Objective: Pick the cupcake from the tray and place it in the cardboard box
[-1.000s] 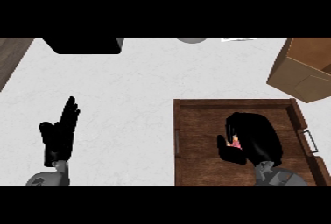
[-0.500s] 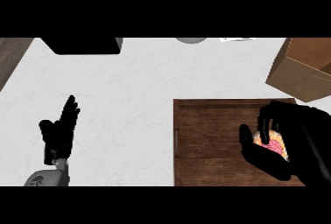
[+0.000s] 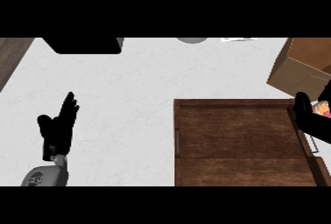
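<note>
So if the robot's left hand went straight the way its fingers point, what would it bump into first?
The left hand points up and slightly right over bare white counter. First in that line looks like the black object at the far edge, though height is hard to judge.

Even, bright, diffuse light; white tabletop (image 3: 142,83) reads flat, no glare. Shadows barely show, only slight darkening along the tray (image 3: 239,144) rim. Soft overall, edges undistorted.
</note>
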### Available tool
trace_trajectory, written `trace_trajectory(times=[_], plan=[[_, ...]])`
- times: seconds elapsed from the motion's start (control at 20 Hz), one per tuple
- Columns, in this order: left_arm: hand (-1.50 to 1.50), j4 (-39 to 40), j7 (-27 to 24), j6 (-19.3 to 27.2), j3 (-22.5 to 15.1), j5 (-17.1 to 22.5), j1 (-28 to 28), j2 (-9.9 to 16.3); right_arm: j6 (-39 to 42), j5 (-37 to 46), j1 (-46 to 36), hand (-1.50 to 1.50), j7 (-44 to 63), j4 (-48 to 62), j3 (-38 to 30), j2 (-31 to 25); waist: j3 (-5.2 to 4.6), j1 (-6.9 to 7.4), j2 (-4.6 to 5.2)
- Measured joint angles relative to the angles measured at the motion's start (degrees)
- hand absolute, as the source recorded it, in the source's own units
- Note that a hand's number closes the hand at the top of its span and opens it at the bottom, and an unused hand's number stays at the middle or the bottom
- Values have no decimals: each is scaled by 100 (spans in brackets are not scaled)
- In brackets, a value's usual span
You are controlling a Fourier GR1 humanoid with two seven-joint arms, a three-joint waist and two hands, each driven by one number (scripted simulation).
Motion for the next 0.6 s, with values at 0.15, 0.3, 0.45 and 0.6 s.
trace_trajectory(times=[0.15, 0.3, 0.45, 0.6], plan=[[0, 47, -110, 18, -24, -31, 56, -66, -349, -49, -283, 150, -436, 698, -458, -290, 0, 23, 8], [0, 78, -175, 4, -24, -38, 63, -98, -668, -134, -467, 150, -846, 1354, -790, -492, 0, 29, 10], [0, 34, -96, -16, -36, -47, 33, -96, -1049, -164, -696, 150, -1336, 2209, -1027, -716, 1, 45, 14], [0, -23, -74, -64, -18, -36, 73, -58, -1469, -237, -872, 150, -1843, 3049, -1251, -864, 3, 58, 18]])
